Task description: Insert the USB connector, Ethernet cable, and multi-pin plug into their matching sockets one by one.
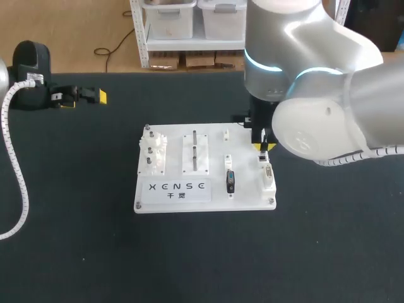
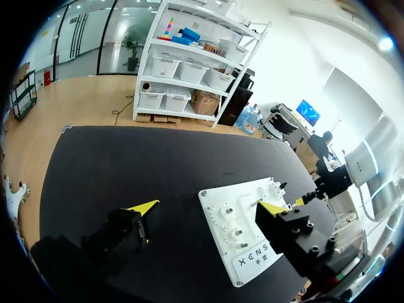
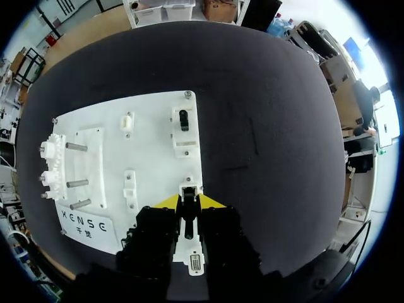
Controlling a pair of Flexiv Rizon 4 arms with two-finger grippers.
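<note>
My left arm comes in at the head view's left edge, its wrist held low and tilted about halfway down near the table's (image 1: 76, 240) far side. The left gripper (image 1: 85, 96) points toward 3 o'clock. Its two yellow-tipped fingers (image 2: 142, 207) are spread wide with nothing between them. It sits well apart from the white board (image 1: 177, 205), at about 10 o'clock from it.

The board lies in the middle of the table. At its 9 o'clock side stands a column of white gears (image 1: 154, 151). Just beside them, toward 3 o'clock, is a plate with upright metal pegs (image 1: 195, 151). Further that way a small white socket block (image 1: 230, 165) holds a black connector (image 1: 230, 181) already seated in it. Along the board's 3 o'clock edge runs a long white block (image 1: 269, 185) that carries the multi-pin socket (image 3: 196, 262).

My right arm enters from the head view's right edge. Its big silver joints are folded over the board's 1 o'clock corner and the wrist is turned straight down. The right gripper (image 3: 189, 202) hangs over the far end of the long block, at about 2 o'clock on the board. Its fingers are drawn close together and pinch a narrow black plug (image 3: 188, 218) from two sides. The plug's front end is at a small square socket (image 3: 189, 188) in that block, just ahead of the yellow tips. I cannot tell how deep the plug sits in it. The multi-pin socket lies clear of the gripper's body, at 6 o'clock from that square socket in the head view.
</note>
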